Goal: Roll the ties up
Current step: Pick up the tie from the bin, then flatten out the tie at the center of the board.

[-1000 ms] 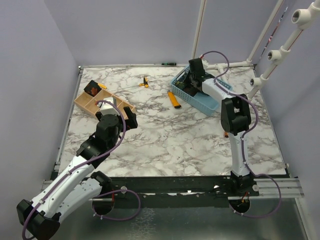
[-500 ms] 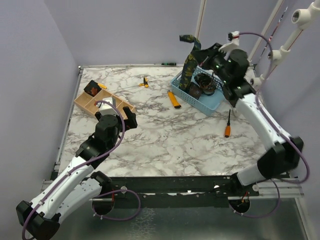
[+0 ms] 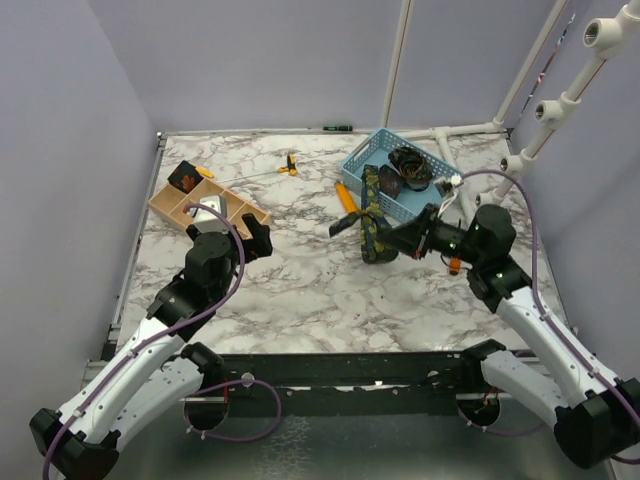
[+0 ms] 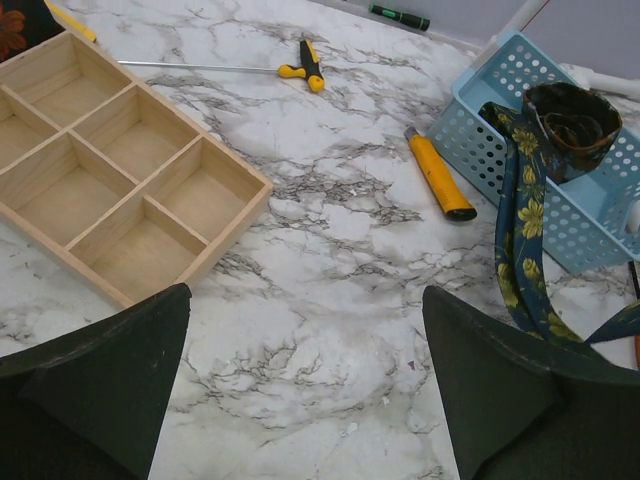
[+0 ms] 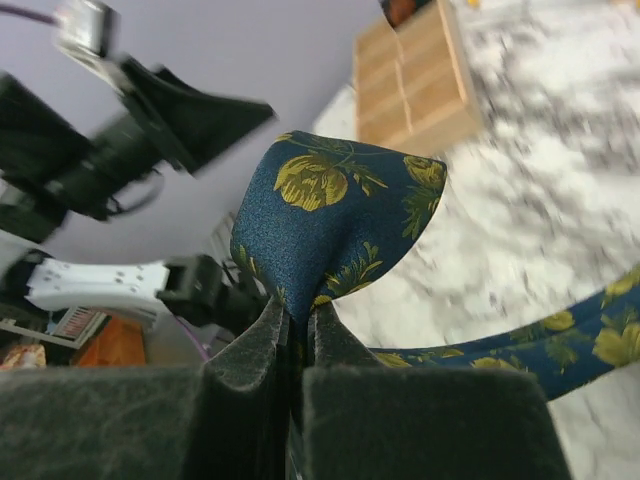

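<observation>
The navy tie [image 3: 370,203] with yellow-green flowers hangs over the front wall of the blue basket [image 3: 397,207] and runs down onto the marble. My right gripper [image 3: 383,245] is shut on a fold of it just in front of the basket. In the right wrist view the navy tie [image 5: 330,215] bulges out above the pinched jaws of the right gripper [image 5: 298,322]. A dark coiled tie [image 3: 409,165] lies inside the basket. Another dark tie with red-orange marks [image 3: 185,178] sits at the wooden tray's far end. My left gripper [image 4: 305,385] stands open over bare marble, beside the tray.
A compartmented wooden tray [image 3: 210,212] lies at the left. A yellow box cutter [image 3: 347,198] lies by the basket's left corner. There are also a yellow-handled tool [image 3: 290,164] with a long thin shaft, an orange screwdriver [image 3: 453,265] behind my right arm, and a green pen [image 3: 337,127] at the far edge.
My right gripper closed on the navy tie in the basket, lifted it high, then swung partway down over the table in front of the basket, dragging the tie out. The left arm barely moved.
</observation>
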`<action>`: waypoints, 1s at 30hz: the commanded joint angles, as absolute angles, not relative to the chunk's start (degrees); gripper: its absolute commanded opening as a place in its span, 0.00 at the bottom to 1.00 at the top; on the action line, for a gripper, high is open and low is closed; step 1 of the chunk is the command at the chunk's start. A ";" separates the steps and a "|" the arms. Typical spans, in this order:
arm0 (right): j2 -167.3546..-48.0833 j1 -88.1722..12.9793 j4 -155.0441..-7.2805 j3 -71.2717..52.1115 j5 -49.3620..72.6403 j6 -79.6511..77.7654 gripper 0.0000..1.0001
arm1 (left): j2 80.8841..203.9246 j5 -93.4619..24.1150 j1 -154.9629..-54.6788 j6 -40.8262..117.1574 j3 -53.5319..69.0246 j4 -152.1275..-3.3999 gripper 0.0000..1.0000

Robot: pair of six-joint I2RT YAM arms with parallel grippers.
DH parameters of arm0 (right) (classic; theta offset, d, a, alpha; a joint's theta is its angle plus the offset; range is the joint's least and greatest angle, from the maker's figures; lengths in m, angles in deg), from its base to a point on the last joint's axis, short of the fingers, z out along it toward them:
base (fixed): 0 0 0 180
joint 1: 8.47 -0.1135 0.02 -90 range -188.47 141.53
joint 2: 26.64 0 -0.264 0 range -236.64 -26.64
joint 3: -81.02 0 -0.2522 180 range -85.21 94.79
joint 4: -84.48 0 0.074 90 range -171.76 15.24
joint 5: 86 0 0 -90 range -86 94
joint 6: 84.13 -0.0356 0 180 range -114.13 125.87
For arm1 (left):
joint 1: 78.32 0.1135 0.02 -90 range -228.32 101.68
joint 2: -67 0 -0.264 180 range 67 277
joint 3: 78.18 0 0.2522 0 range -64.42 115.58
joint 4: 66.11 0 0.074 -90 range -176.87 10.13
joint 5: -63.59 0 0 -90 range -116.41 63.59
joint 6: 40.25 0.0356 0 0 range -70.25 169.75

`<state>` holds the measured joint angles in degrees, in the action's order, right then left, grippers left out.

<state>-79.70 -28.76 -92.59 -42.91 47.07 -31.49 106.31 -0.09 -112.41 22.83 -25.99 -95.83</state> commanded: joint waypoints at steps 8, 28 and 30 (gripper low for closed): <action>-61.47 -30.45 -74.32 -58.88 37.72 -21.00 0.00 | 102.69 -3.75 -112.16 21.76 -27.67 -94.94 0.99; -70.82 -33.95 -134.26 -47.54 67.94 -66.61 0.00 | 94.95 -52.14 -112.16 10.34 -35.39 -58.56 0.99; -73.16 -34.40 -132.93 -38.39 68.58 -66.77 0.00 | 95.85 -52.93 -112.16 13.45 -32.02 -58.83 0.99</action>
